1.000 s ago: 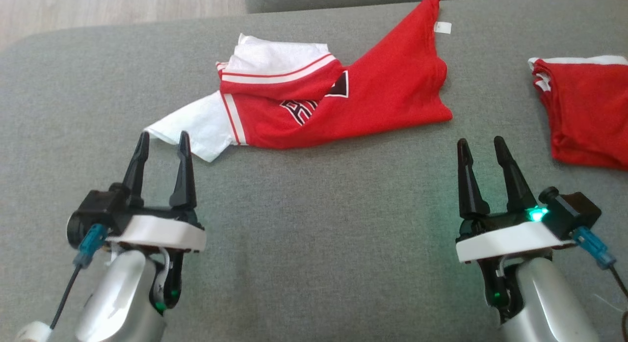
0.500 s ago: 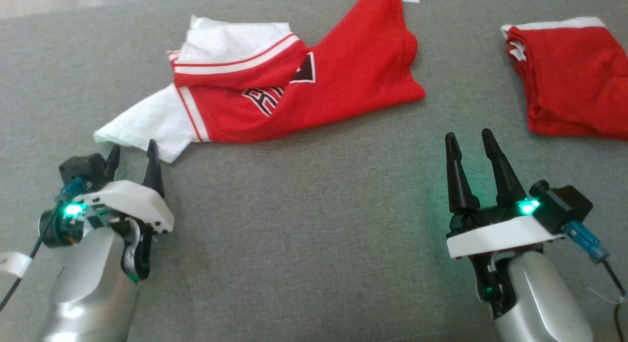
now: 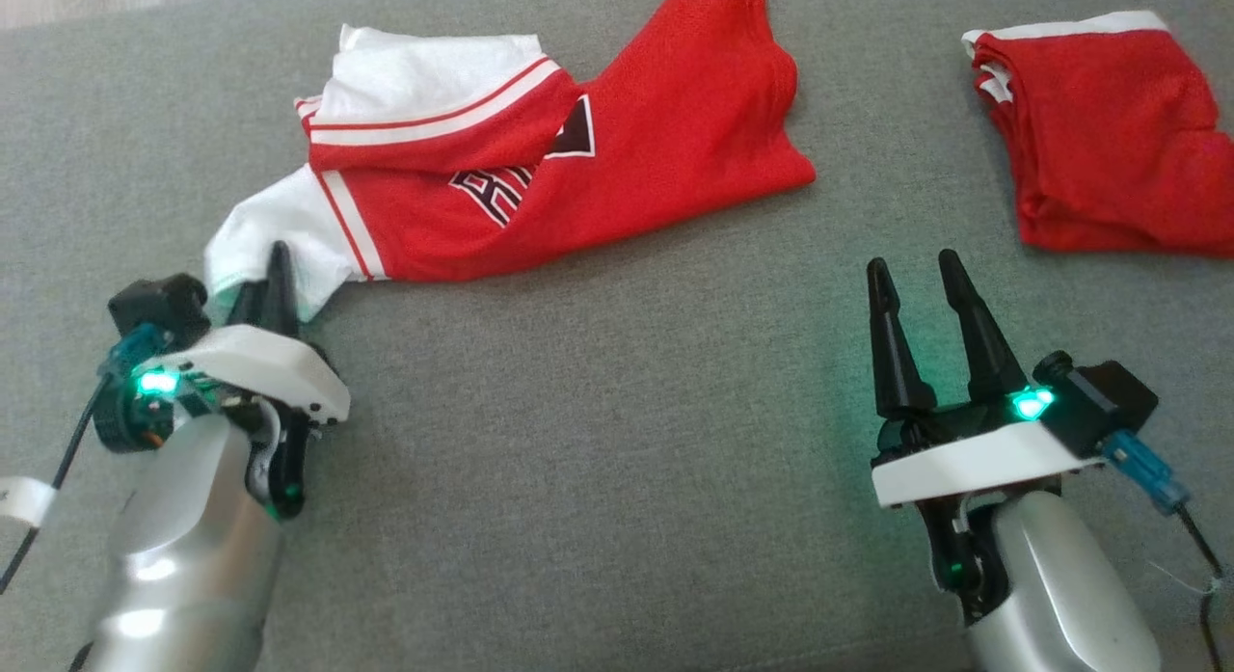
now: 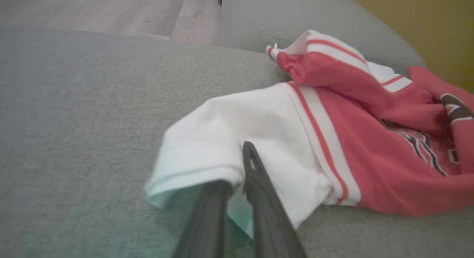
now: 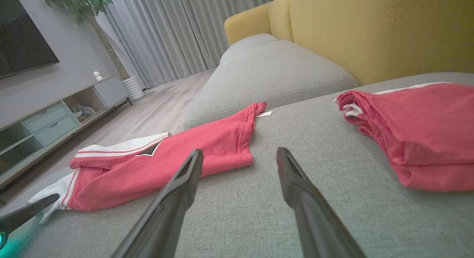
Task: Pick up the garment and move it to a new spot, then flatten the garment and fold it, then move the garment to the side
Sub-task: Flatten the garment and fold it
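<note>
Garment point(image 3: 636, 142), sleeve point(image 4: 207, 154) seemingly pinched, left fingers point(image 4: 261, 198)

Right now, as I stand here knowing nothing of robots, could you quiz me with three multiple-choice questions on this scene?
1. Where is the folded red garment?
A. on the floor
B. on the grey cushion, to the robot's right of the jersey
C. under the jersey

2. What colour is the sleeve that the left gripper pinches?
A. red
B. white
C. black

3. The right gripper is:
A. open and empty
B. shut on cloth
C. shut on a label

Answers:
1 B, since it lies on the cushion near the head view's right edge.
2 B, since white cloth sits between the fingers in the left wrist view.
3 A, since its fingers stand apart over bare cushion.
</note>
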### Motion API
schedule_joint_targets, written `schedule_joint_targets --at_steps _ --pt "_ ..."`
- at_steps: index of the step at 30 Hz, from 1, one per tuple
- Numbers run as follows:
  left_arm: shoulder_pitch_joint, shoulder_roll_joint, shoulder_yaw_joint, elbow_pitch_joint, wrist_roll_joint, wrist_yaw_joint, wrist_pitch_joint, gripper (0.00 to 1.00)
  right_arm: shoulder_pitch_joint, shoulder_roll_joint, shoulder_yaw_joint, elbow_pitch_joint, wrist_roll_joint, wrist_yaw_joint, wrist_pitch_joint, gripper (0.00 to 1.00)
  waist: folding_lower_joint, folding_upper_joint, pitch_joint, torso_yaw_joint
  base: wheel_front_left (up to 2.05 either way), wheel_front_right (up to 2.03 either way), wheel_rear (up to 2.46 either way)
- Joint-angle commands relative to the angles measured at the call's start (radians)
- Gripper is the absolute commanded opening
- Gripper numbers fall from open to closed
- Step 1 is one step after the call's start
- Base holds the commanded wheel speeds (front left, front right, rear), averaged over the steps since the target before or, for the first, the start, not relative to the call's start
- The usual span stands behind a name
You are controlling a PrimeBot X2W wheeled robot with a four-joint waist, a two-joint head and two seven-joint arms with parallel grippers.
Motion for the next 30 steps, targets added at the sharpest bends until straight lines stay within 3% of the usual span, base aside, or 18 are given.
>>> schedule_joint_targets --at_steps 1,8,18,30 --pt "-0.042 0.027 0.025 -0.017 -0.005 -0.007 -0.030 0.00 -0.027 0.000 0.026 -0.025 0.001 -0.001 -0.011 1.00 -0.0002 0.0000 -0.009 0.003 0.00 0.00 0.00" --pt "-0.048 0.043 0.053 -0.067 0.001 -0.010 -0.135 0.00 -0.012 0.000 0.026 -0.013 0.001 -0.001 -0.011 1.00 -0.0002 0.0000 -0.061 0.027 0.00 0.00 0.00" --pt "0.046 0.083 0.047 -0.358 0.090 0.014 -0.156 0.00 0.019 0.000 0.030 0.005 0.007 -0.001 -0.011 1.00 -0.0002 0.0000 -0.132 0.088 0.00 0.00 0.00" --pt "0.315 0.145 -0.068 -0.522 0.144 0.079 0.078 0.00 0.048 0.000 0.037 0.018 0.022 -0.001 -0.011 1.00 -0.0002 0.0000 -0.186 0.136 0.00 0.00 0.00"
